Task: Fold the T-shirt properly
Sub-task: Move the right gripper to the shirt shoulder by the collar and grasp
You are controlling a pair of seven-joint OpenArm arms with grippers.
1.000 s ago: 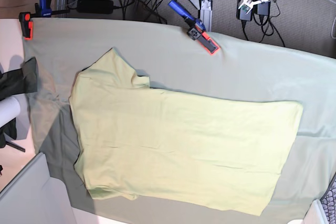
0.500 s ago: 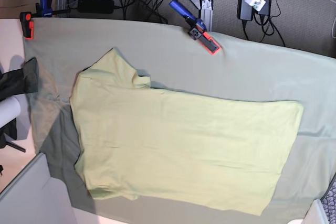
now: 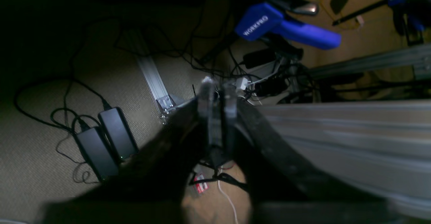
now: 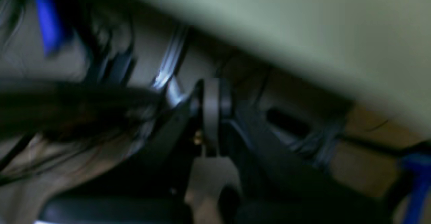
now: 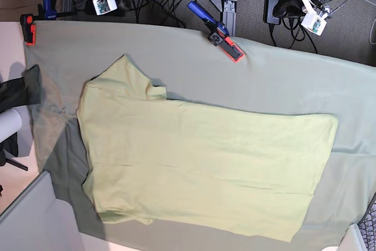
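Note:
The pale yellow-green T-shirt [image 5: 200,163] lies flat on the grey-green table cloth [image 5: 282,80], one sleeve pointing to the far left, hem at the right. Both arms hang beyond the table's far edge, away from the shirt. My left gripper [image 5: 313,23] is at the top right; in the left wrist view its fingers [image 3: 207,92] stand a narrow slit apart over the floor, holding nothing. My right gripper [image 5: 104,4] is at the top left; in the right wrist view its jaws [image 4: 212,116] are pressed together and empty. Neither wrist view shows the T-shirt.
A blue-and-orange clamp [image 5: 218,33] grips the cloth at the far edge, another [image 5: 28,27] at the far left corner. Cables and power bricks [image 3: 104,143] lie on the floor behind. A dark object [image 5: 20,89] sits off the table's left side.
Both grippers have swung into view behind the far edge, the left at top right, the right at top left. The left jaws have parted slightly. The shirt lies as before.

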